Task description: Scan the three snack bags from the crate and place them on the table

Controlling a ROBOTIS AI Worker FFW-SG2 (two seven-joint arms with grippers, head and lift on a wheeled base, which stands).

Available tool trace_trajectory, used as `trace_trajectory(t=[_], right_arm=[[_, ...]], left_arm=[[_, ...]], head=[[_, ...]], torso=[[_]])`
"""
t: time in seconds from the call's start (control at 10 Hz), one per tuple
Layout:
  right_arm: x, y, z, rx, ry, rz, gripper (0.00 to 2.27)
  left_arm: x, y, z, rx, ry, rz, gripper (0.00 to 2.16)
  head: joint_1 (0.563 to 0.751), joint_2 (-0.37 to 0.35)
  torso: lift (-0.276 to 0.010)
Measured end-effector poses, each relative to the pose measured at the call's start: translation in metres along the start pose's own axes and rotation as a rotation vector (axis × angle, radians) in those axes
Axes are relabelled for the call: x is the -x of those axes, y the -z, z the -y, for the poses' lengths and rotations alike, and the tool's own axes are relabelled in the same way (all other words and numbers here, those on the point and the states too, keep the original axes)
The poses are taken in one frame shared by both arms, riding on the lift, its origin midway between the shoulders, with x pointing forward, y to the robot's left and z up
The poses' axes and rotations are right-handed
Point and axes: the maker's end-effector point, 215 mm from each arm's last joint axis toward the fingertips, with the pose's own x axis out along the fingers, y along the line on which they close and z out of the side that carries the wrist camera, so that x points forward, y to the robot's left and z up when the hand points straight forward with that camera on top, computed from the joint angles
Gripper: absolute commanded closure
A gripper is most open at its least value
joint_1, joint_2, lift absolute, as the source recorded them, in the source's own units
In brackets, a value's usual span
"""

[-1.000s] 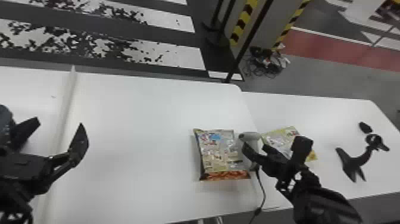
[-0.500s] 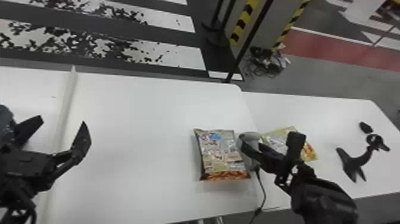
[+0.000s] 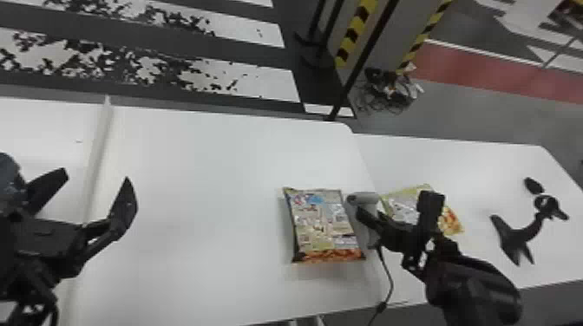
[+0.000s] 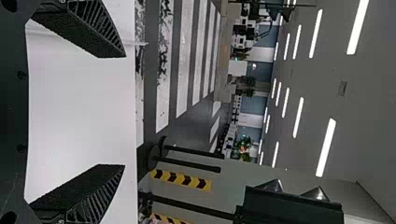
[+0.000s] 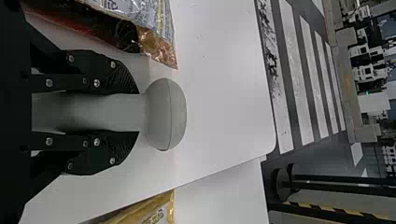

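Left end effector (image 3: 96, 175) edged rightward; scanner (image 3: 363, 199) between snack bags (image 3: 325, 223).

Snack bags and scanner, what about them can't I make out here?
- Left snack bag: print too small to read in the head view; cut off by the picture's edge in the right wrist view.
- Right snack bag: partly hidden behind the right hand in the head view.
- Scanner: grip partly hidden by that hand in the head view.
- Cable: far end cut off by the head view's bottom edge.
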Motion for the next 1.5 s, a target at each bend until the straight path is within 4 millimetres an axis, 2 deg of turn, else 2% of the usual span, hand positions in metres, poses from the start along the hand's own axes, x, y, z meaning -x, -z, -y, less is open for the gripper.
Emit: trace_trajectory(t=[0.4, 0.7, 1.0, 1.2, 1.5], right_arm=[[0.030, -0.011, 0.015, -0.005, 0.047, 0.049, 2.24], [0.056, -0.008, 0.010, -0.032, 0.070, 0.049, 2.24], [0.091, -0.012, -0.010, -0.061, 0.040, 0.070, 2.24], [0.110, -0.008, -0.032, -0.083, 0.006, 0.062, 2.24], [0.125, -0.006, -0.069, -0.093, -0.047, 0.063, 2.24]], left_arm=[[0.000, 0.001, 0.006, -0.003, 0.006, -0.002, 0.02], [0.003, -0.003, 0.012, -0.005, 0.016, 0.005, 0.02], [0.006, -0.010, 0.017, -0.003, 0.024, 0.017, 0.02], [0.009, -0.016, 0.021, 0.000, 0.027, 0.026, 0.02], [0.014, -0.021, 0.019, 0.000, 0.021, 0.032, 0.02]], head=[[0.695, -0.350], [0.695, -0.350], [0.695, -0.350], [0.695, -0.350], [0.695, -0.350]], torso=[[-0.062], [-0.062], [-0.062], [-0.062], [-0.062]])
